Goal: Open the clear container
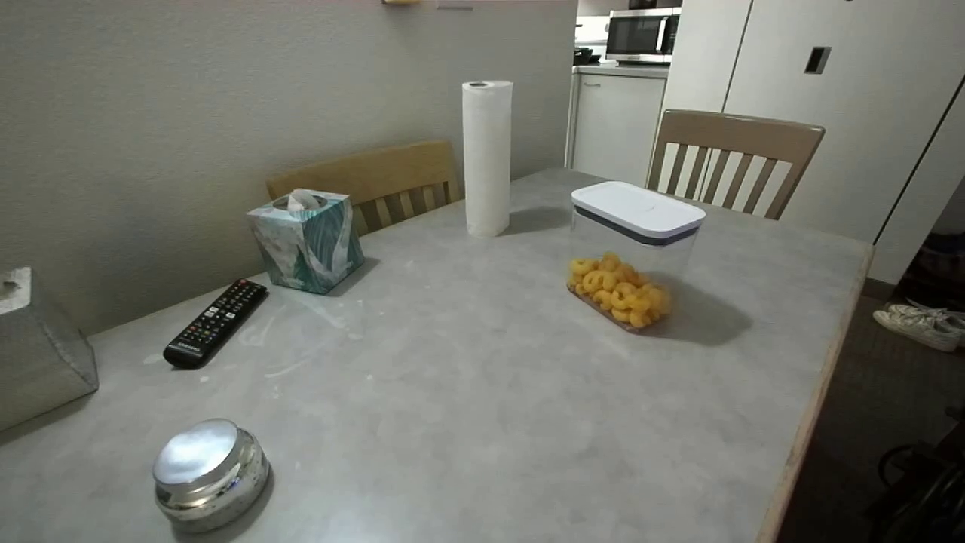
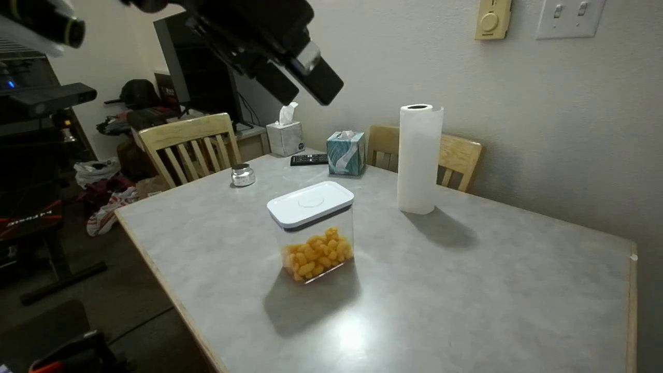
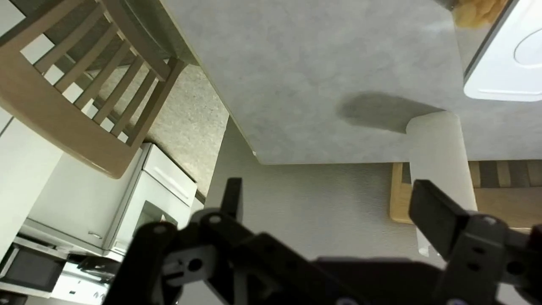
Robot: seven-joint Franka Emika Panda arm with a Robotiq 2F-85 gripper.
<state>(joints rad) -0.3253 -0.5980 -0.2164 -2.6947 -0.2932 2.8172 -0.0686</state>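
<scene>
Exterior views, items on the surface (image 1: 467, 392): paper towel roll (image 2: 418, 160); teal tissue box (image 2: 346, 155); grey tissue box (image 2: 286, 140); black Samsung remote (image 1: 216, 324), just beside the teal tissue box; round silver tin (image 1: 211, 477), set apart.
Slatted wooden chairs (image 2: 187, 132): standing at the surface's edges.
Tall neighbour: the paper towel roll, upright between the clear container (image 2: 316, 235) and the textured wall (image 1: 188, 113), apart from both; in the wrist view a finger (image 3: 436, 216) of the end effector (image 3: 328, 190) crosses in front of it.
Container position: upright on the surface, white lid (image 2: 311, 202) in place; in an exterior view it sits well below the end effector, the two apart; in the wrist view it is cut off at the upper right corner, outside the gap between the fingers.
End effector: black, held in the air, fingers spread wide.
Container body: see-through plastic, rectangular, rounded corners.
Lid: flat rounded rectangle, circle marked in its top, dark grey band below.
Contents: orange curled pieces (image 1: 618, 290), heaped in the lower part.
Surface finish: mottled grey top, wood-toned edge.
Roll: white, cylindrical, hollow core.
Teal box: brushed leaf-like pattern, white tissue (image 1: 304, 200) at the opening.
Tin: mirror-bright, narrowing beneath its cap.
</scene>
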